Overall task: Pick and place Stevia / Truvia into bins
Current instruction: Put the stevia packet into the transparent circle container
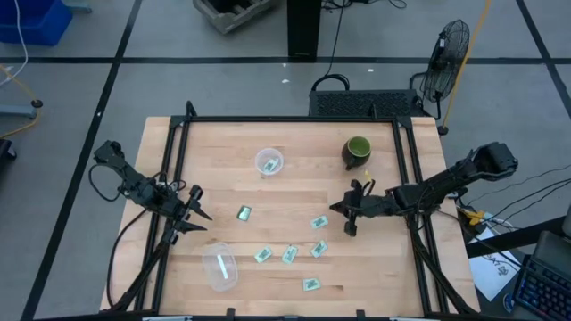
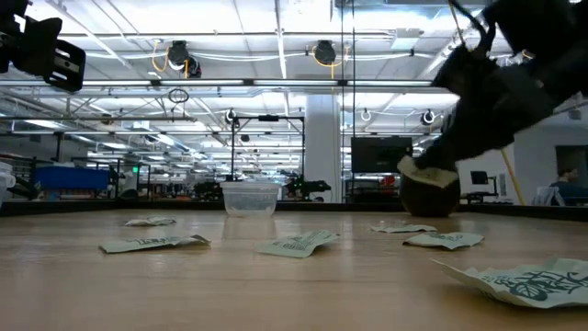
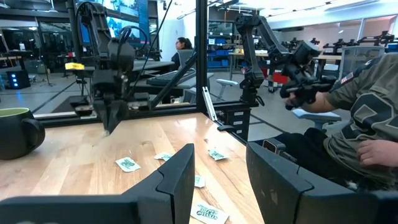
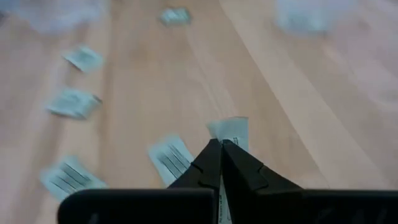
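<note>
Right wrist view shows your right gripper (image 4: 221, 144) pinched shut on a sachet (image 4: 229, 129); lift it next toward the round cup (image 1: 268, 161), left gripper (image 1: 198, 216) waiting open at the high view's left.

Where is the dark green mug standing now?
In the high view the dark green mug stands at the table's far right, just beyond the right gripper, right of the round cup.

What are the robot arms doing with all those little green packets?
The right gripper has pinched shut on one sweetener packet near the green mug. Six more packets still lie loose on the table. The left gripper waits open by the left edge. The round cup and oval tub are the bins.
</note>
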Motion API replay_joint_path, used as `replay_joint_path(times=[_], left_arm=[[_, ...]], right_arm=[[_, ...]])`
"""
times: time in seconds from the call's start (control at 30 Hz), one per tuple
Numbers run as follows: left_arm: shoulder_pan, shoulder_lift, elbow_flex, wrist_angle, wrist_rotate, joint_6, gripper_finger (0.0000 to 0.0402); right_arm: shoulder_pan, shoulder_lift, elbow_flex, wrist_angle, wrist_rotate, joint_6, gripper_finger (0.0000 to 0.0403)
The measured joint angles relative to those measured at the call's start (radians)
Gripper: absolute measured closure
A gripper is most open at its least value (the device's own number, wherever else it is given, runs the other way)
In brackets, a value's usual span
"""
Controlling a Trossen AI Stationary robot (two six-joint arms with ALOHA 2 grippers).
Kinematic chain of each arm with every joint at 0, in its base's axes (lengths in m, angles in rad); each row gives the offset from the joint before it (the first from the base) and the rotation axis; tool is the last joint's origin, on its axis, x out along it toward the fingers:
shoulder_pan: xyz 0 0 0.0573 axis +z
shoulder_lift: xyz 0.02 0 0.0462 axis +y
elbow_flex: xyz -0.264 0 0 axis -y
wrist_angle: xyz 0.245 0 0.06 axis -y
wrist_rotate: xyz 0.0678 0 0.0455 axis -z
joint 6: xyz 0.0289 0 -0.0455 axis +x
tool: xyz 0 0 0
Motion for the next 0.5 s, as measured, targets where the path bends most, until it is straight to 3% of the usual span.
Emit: replay_joint_path(times=[0.5], left_arm=[[0.0, 0.0, 0.0, 0.0, 0.0, 0.0, 0.0252]], right_arm=[[0.033, 0.015, 0.002, 0.406, 0.011, -0.21, 0.0402]])
